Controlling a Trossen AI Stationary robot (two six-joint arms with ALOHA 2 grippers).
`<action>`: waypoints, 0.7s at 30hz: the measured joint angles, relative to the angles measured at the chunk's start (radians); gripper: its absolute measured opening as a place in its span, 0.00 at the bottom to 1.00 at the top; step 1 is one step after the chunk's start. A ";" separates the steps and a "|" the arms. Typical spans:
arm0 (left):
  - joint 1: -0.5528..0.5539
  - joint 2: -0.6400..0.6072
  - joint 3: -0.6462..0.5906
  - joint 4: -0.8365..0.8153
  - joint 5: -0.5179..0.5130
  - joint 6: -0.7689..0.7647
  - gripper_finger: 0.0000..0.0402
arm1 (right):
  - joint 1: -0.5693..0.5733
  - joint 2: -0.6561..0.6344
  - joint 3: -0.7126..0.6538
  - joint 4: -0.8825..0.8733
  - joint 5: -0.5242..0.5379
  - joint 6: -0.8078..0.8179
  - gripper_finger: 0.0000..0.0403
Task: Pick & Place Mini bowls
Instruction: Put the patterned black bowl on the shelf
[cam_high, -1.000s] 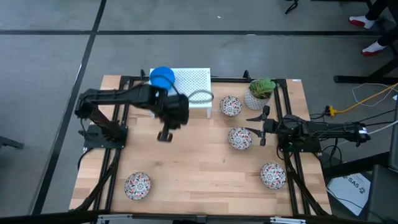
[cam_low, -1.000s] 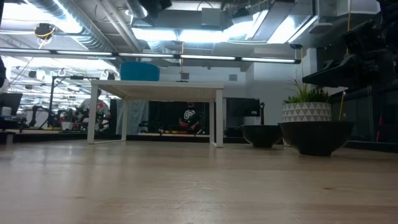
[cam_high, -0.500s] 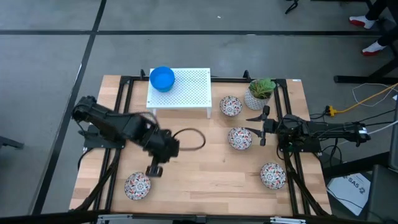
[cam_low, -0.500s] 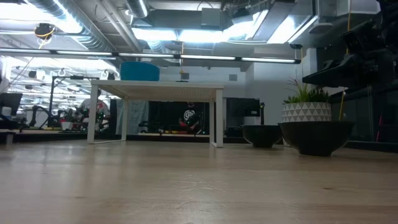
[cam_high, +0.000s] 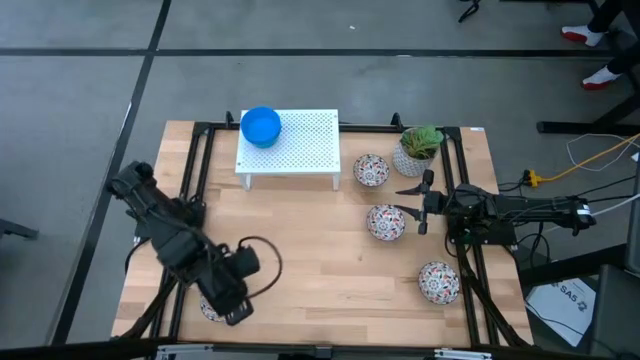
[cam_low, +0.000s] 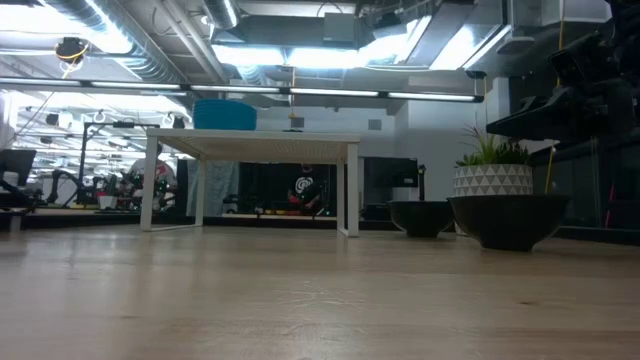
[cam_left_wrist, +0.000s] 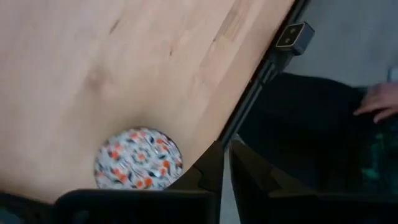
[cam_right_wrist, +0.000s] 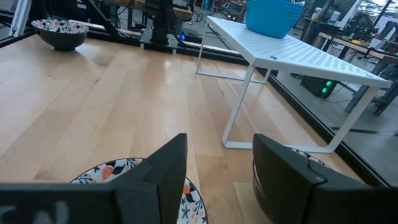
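Floral bowl (cam_left_wrist: 138, 167) — left pincer (cam_high: 235, 308) overhead

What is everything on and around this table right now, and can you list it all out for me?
blue bowls: a stack, count unclear, bright blue, on the white stand's back left corner
floral bowls: four, white with red-and-dark pattern; one beside the stand, one mid-right, one front right, one front left under the left arm
white stand: one, perforated top, at the table's back edge
potted plant: one, green in a white pot, back right
table: one, light wood
person's hand: one, beyond the table's edge
left gripper: over the front-left floral bowl
right gripper: open, by the mid-right floral bowl
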 joint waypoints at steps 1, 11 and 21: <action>-0.018 0.007 0.000 -0.001 -0.009 -0.039 0.07 | 0.000 0.000 0.000 0.000 0.000 0.000 0.45; -0.071 0.152 -0.001 -0.062 0.014 -0.203 0.23 | 0.000 0.000 0.000 0.000 0.000 0.000 0.45; -0.086 0.306 -0.001 -0.083 0.176 -0.188 0.33 | 0.000 0.000 0.000 0.000 0.000 0.000 0.45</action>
